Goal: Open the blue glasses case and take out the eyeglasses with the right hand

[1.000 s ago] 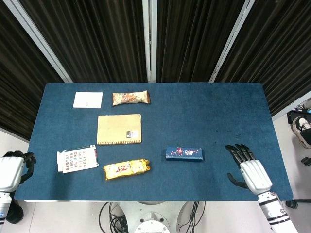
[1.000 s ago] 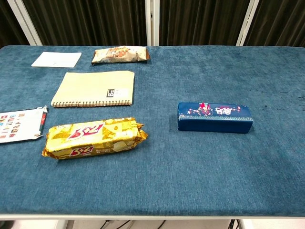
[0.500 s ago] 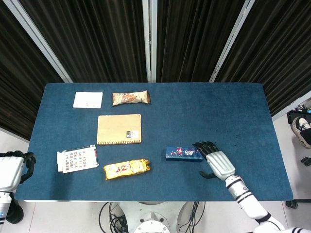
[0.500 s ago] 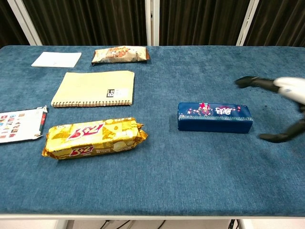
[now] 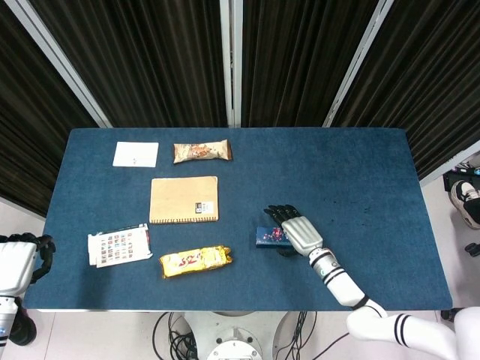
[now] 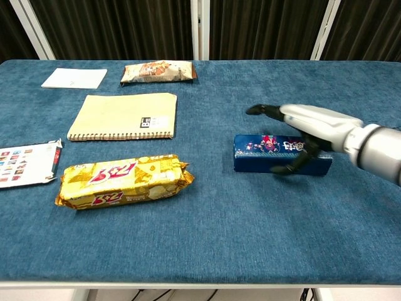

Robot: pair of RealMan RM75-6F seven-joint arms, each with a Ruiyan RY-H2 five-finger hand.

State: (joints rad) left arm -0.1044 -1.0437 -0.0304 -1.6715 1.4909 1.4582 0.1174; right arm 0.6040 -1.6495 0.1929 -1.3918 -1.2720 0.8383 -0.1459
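Note:
The blue glasses case [image 5: 264,238] [image 6: 252,154] lies closed on the blue tablecloth, right of the middle and a little nearer the front edge than the back. My right hand [image 5: 294,227] [image 6: 302,123] is spread over its right half; the fingers reach above the far side and the thumb sits at the case's front face. It holds nothing. In the head view the hand hides the right part of the case. My left hand [image 5: 22,262] hangs off the table's front left corner with nothing in it. The eyeglasses are not visible.
A gold snack pack [image 5: 195,260] [image 6: 122,182] lies left of the case. Behind it is a tan notebook [image 5: 184,199], with a brown snack bar [image 5: 201,151] and a white card [image 5: 136,154] further back. A sticker sheet [image 5: 118,244] lies at the left edge.
My right hand has swept left from the table's front right area and now covers the right part of the case. The case and the left hand have not moved.

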